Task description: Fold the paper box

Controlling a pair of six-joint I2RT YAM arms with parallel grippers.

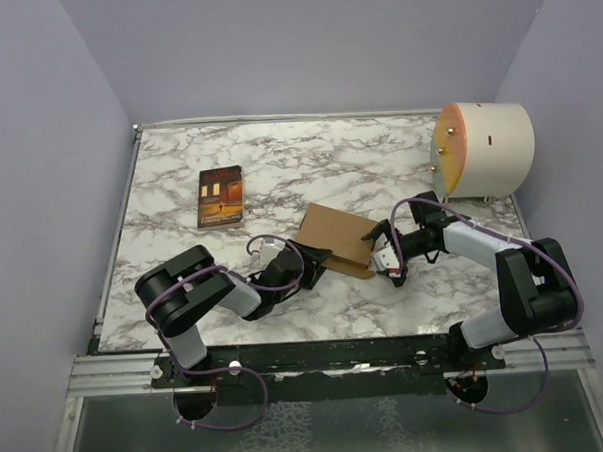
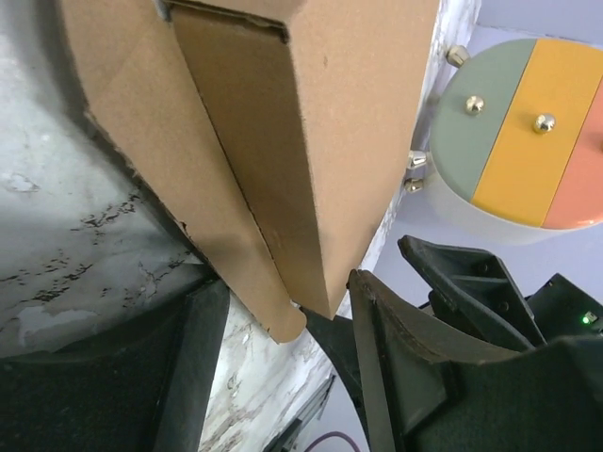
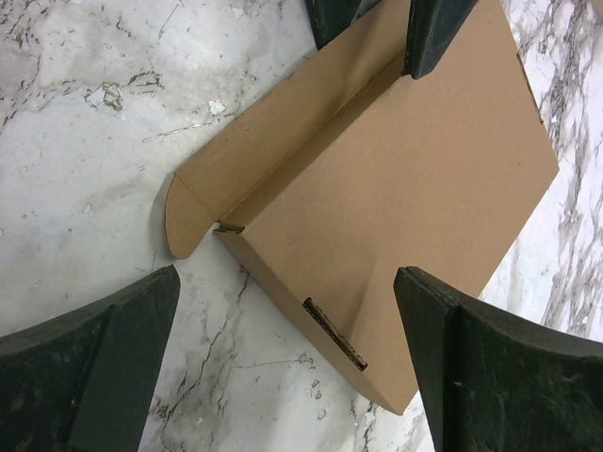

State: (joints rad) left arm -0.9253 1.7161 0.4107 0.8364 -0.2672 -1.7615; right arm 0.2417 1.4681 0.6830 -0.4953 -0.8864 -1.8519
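Note:
The paper box [image 1: 334, 232] is a shallow, mostly folded brown cardboard box lying on the marble table, mid-table between both arms. One long side wall is raised, with a rounded tab sticking out at its end. In the left wrist view the box [image 2: 283, 122] fills the top, and its corner and tab reach in between the jaws of my left gripper [image 2: 287, 303]. Those jaws stand apart and do not pinch the card. My left gripper [image 1: 321, 257] straddles the raised wall, its fingers [image 3: 429, 33] showing in the right wrist view. My right gripper [image 3: 287, 287] hangs wide open over the box's [image 3: 396, 179] near corner.
A dark book [image 1: 220, 195] with an orange cover picture lies at the back left. A large cream cylinder [image 1: 483, 150] with a coloured, studded face [image 2: 528, 132] stands at the back right. Grey walls enclose the table on three sides.

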